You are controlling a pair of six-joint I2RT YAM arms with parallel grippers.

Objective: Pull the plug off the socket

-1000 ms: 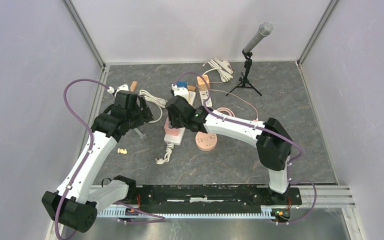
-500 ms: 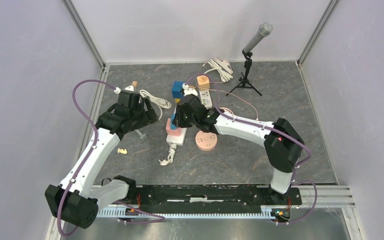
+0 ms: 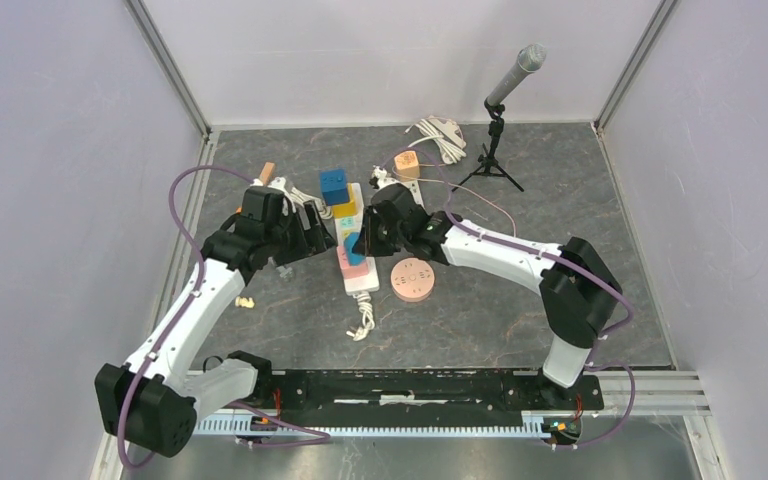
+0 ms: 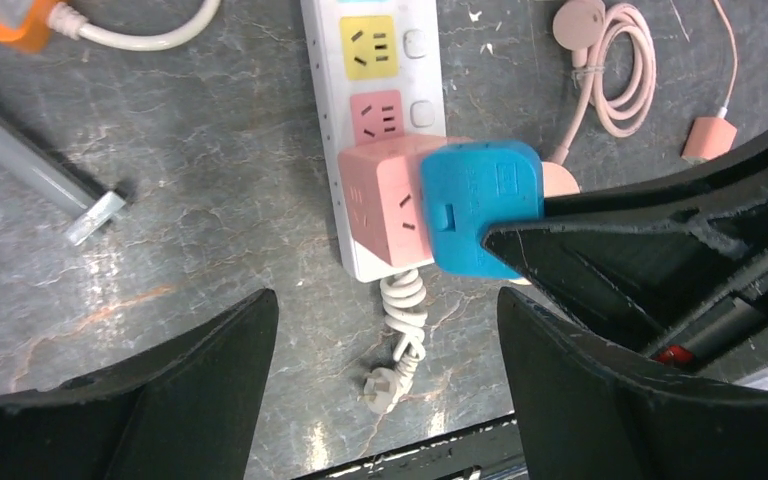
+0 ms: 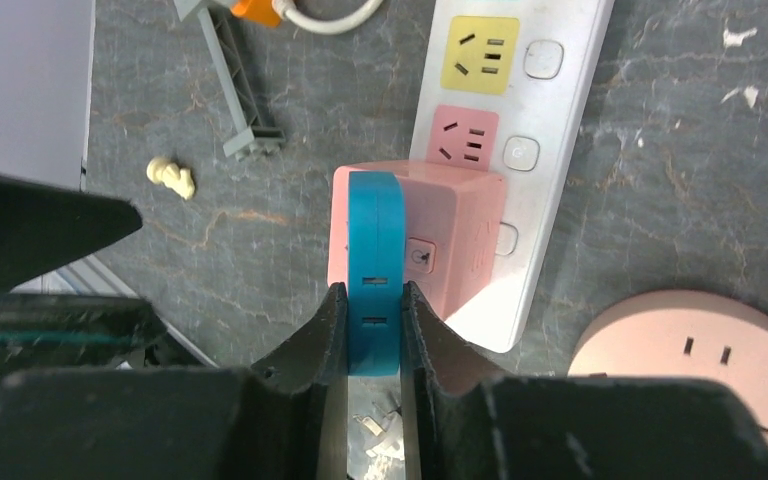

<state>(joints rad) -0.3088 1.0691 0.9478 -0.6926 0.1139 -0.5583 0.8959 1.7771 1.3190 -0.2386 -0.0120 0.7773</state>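
A flat blue plug [image 5: 374, 270] sits flush against the side of a pink cube socket [image 5: 440, 235], which stands on a white power strip [image 5: 550, 130]. My right gripper [image 5: 373, 330] is shut on the blue plug, one finger on each flat face. In the left wrist view the plug [image 4: 480, 205] and cube [image 4: 385, 205] lie just beyond my left gripper [image 4: 385, 385], which is open and empty above the strip's coiled cord [image 4: 400, 340]. In the top view the left gripper [image 3: 315, 235] is just left of the strip [image 3: 365, 280] and the right gripper [image 3: 362, 245] is over it.
A pink disc [image 3: 412, 279] lies right of the strip. A blue cube [image 3: 335, 184] and yellow block [image 3: 346, 208] sit behind it. A microphone on a tripod [image 3: 495, 130], white cable [image 3: 440, 135], pink cable [image 4: 620, 70] and a grey metal bar [image 4: 30, 160] are nearby.
Both grippers and the power strip have shifted to the right. The left gripper has closed in beside the strip. The right gripper has shut on the blue plug.
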